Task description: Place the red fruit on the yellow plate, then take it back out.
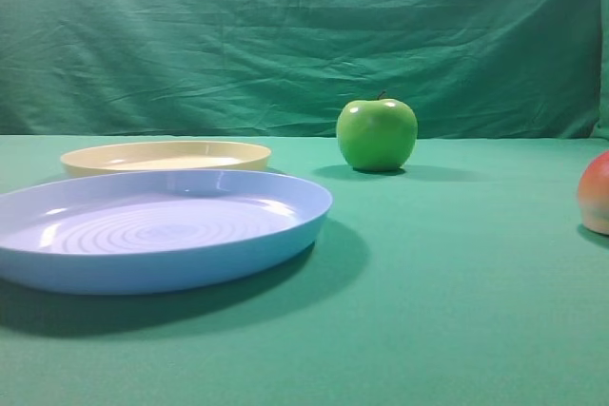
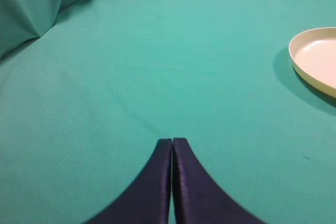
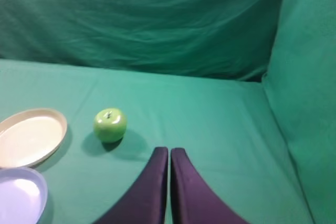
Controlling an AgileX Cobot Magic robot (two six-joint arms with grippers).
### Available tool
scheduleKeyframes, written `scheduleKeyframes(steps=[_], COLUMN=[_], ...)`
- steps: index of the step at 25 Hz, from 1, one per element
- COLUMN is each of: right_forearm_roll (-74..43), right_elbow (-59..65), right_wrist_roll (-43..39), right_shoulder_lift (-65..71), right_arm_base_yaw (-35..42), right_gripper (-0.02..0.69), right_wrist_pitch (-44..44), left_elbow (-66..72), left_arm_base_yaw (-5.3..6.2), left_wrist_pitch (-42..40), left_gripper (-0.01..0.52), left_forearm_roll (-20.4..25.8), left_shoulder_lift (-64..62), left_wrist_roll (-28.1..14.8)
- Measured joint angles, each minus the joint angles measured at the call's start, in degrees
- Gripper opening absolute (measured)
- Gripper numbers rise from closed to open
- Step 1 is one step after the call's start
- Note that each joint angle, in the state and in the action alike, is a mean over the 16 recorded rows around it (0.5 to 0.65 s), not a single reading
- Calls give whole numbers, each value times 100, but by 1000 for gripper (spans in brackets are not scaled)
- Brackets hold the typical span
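The red fruit (image 1: 596, 191), red above and peach below, sits on the green cloth at the right edge of the exterior view, partly cut off. It does not show in either wrist view. The yellow plate (image 1: 166, 155) lies empty at the back left, also seen at the right edge of the left wrist view (image 2: 317, 59) and at the left of the right wrist view (image 3: 30, 136). My left gripper (image 2: 172, 140) is shut with nothing in it, over bare cloth. My right gripper (image 3: 169, 149) is shut and empty, right of the green apple.
A large light-blue plate (image 1: 152, 227) with concentric rings lies in front of the yellow plate, its corner also visible (image 3: 20, 194). A glossy green apple (image 1: 377, 133) stands mid-table (image 3: 109, 124). Green cloth backdrop rises behind and at the right side.
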State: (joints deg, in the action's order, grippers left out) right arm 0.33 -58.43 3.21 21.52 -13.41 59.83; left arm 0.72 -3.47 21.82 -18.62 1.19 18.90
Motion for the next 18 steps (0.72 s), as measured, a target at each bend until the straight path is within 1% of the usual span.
scheduleKeyframes(steps=[6,10,14,18], right_forearm_roll=[-84,-88,-91,-93], right_elbow=[1630,2760,3765,4587], right_wrist_roll=[-31,-35,-38,-51], right_shoulder_lift=[-769,-1231,-1633,-1929], right_arm_base_yaw=[603,856,980,1032], right_gripper=[0,0,0,0], right_wrist_pitch=[-1394,-2222,-2844,-3267], left_elbow=[0,0,0,0], left_arm_base_yaw=[0,0,0,0], left_wrist_pitch=[0,0,0,0], left_gripper=[0,0,0,0], left_forearm_roll=[0,0,0,0], left_shoulder_lift=[0,0,0,0], left_wrist_roll=[0,0,0,0])
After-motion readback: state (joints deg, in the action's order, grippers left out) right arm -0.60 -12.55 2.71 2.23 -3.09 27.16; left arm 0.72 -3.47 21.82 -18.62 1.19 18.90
